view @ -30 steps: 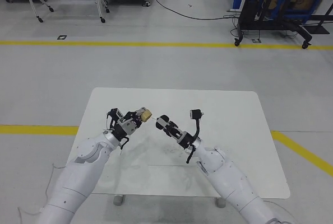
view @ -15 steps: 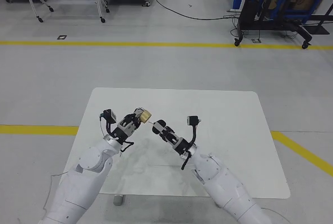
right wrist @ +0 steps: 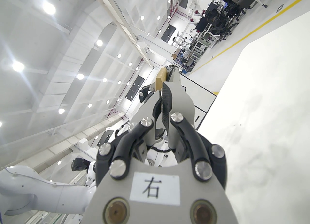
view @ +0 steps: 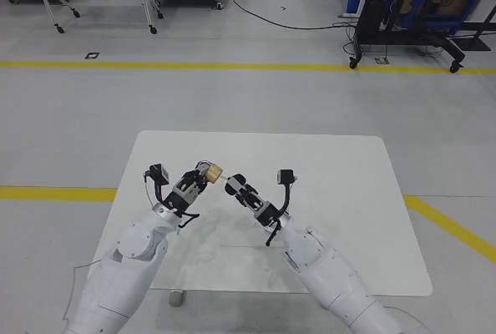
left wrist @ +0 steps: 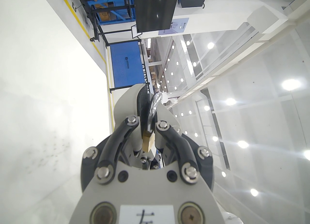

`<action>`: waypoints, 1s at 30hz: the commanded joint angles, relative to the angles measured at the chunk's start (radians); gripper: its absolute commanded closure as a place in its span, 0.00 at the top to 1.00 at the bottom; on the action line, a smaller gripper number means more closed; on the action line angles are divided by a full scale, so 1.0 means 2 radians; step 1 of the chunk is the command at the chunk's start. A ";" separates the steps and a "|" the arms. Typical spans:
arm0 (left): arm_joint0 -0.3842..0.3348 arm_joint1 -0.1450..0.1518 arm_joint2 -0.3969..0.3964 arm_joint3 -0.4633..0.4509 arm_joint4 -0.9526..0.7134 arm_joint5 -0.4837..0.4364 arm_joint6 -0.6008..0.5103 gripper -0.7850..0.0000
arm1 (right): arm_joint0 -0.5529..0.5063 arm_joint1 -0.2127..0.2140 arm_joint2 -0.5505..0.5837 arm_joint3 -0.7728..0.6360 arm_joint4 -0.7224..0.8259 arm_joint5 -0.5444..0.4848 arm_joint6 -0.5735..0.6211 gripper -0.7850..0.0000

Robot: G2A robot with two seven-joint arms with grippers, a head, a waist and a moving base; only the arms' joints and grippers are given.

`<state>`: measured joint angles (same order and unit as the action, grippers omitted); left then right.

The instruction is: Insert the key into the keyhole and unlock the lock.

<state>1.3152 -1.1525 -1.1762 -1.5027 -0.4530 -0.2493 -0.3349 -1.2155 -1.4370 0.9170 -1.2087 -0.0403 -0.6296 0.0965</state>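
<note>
Over table (view: 356, 217), inside its edges | left end effector (view: 204, 174) clamps lock (view: 215, 172) | right end effector (view: 233, 184) clamps key (right wrist: 160, 97)

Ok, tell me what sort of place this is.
Probably a factory-style robotics test hall: yellow floor lines mark out lanes, a wheeled equipment frame stands by the wall, and rows of ceiling lights hang from a high roof.

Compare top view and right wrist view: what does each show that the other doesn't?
Top view: the table's full outline. Right wrist view: the key pinched in the right gripper, aimed at the lock. Both: the brass lock held in the left gripper, just off the right gripper's tip.
</note>
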 commanded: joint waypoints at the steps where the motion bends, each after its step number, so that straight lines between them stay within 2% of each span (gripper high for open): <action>1: 0.002 -0.001 -0.001 -0.001 0.001 -0.001 0.002 0.00 | 0.000 -0.001 -0.002 0.001 -0.001 0.002 0.000 0.00; 23: 0.008 -0.008 -0.012 -0.009 0.033 -0.002 0.013 0.00 | 0.003 -0.012 -0.005 0.006 -0.014 0.006 -0.019 0.00; 30: 0.010 -0.010 -0.015 -0.010 0.033 0.001 0.013 0.00 | 0.005 -0.016 -0.013 0.010 -0.024 0.008 -0.010 0.00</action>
<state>1.3352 -1.1717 -1.2053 -1.5223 -0.3884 -0.2476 -0.3081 -1.2065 -1.4675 0.8917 -1.1895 -0.0845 -0.6138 0.0755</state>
